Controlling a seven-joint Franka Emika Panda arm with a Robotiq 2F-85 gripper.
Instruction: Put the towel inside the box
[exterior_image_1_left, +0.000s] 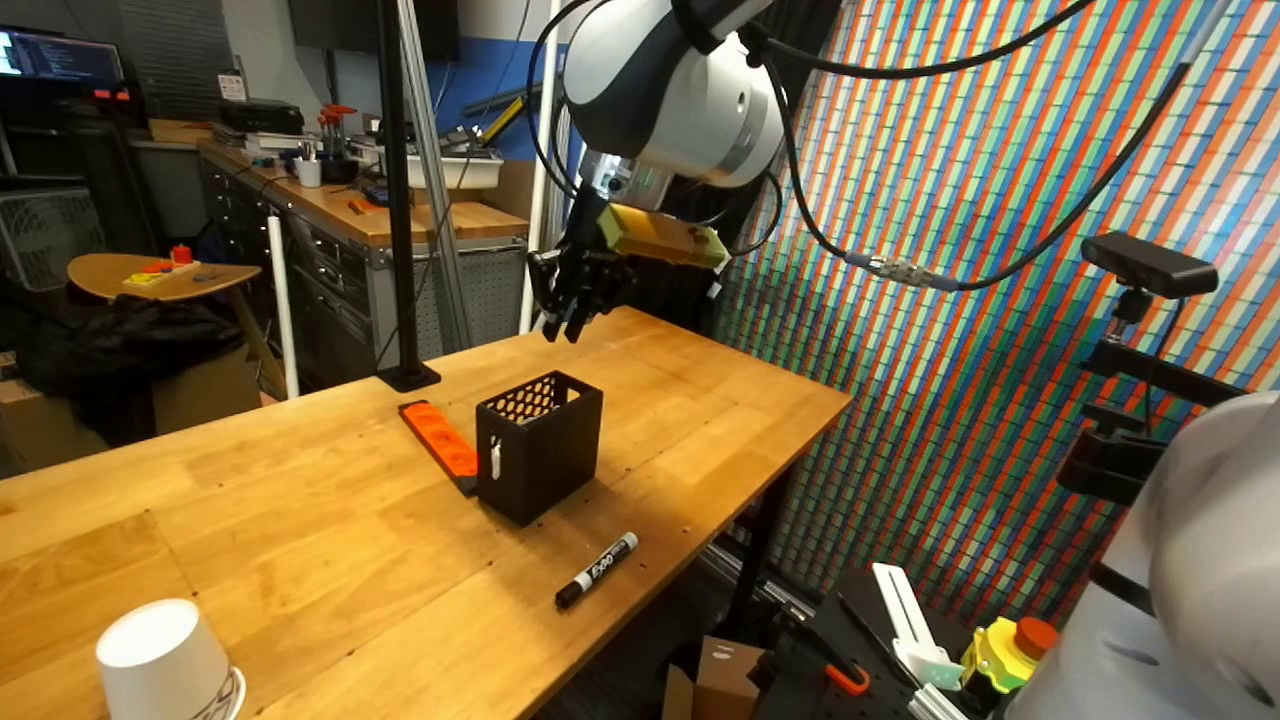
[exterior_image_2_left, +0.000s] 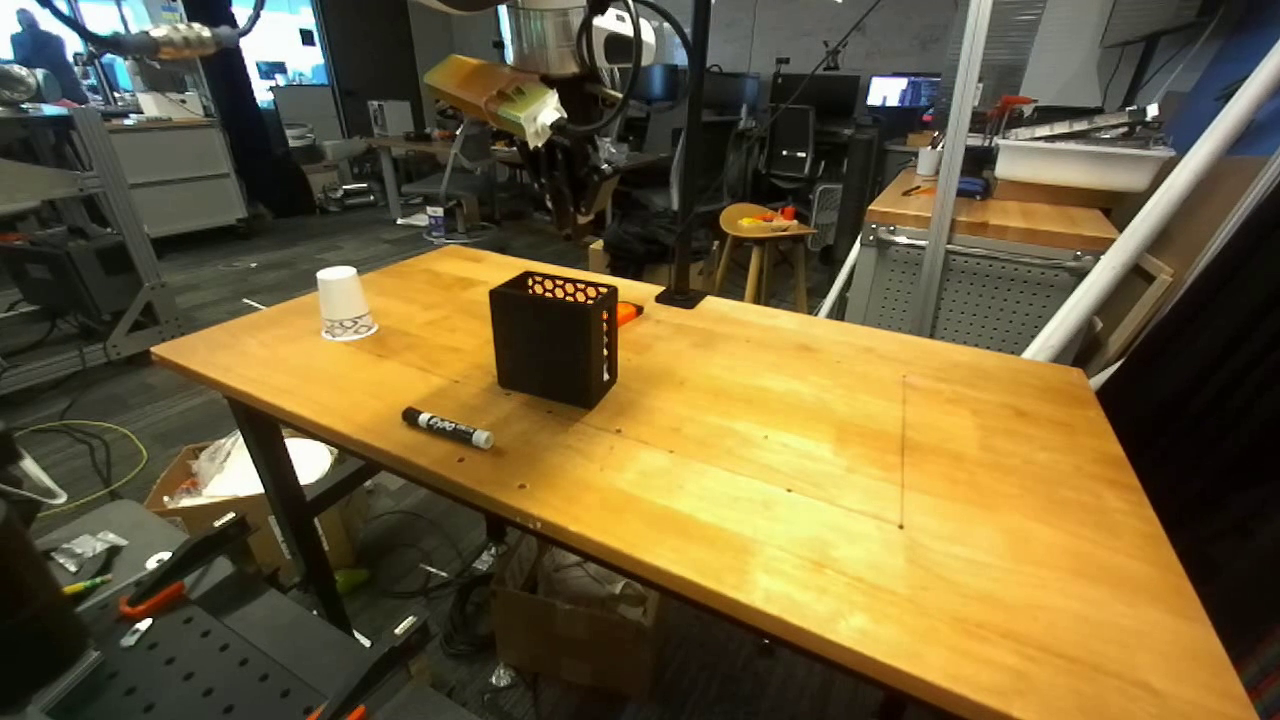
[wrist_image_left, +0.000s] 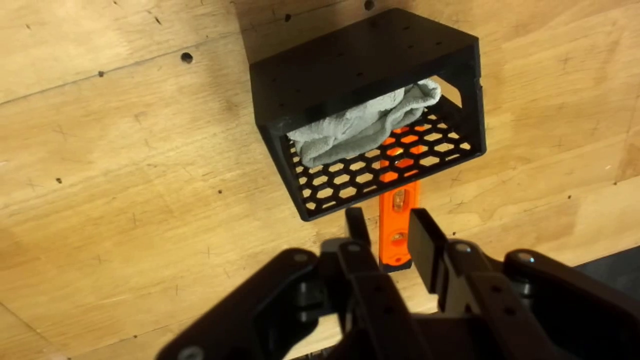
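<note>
Box (exterior_image_2_left: 548, 342) is standing between long edges of desk (exterior_image_2_left: 760, 450), narrowness probably keeping towel (wrist_image_left: 362, 122) bunched inside; I'm hovering, claw (wrist_image_left: 387, 230) parted, empty.

There's the towel (wrist_image_left: 365, 122) in the box (exterior_image_1_left: 545, 450) on the table (exterior_image_1_left: 300, 500), and in an exterior view the level (exterior_image_1_left: 440, 440) lies just left of the box, marker (exterior_image_1_left: 598, 570) in front, cup (exterior_image_1_left: 165, 665) far front-left!

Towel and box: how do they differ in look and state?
The towel is pale gray; the box is black. The towel is rumpled cloth; the box looks rigid, honeycombed along one side. The towel lies inside the box; the box stands on the table. Shared: the gripper grasps neither.
</note>
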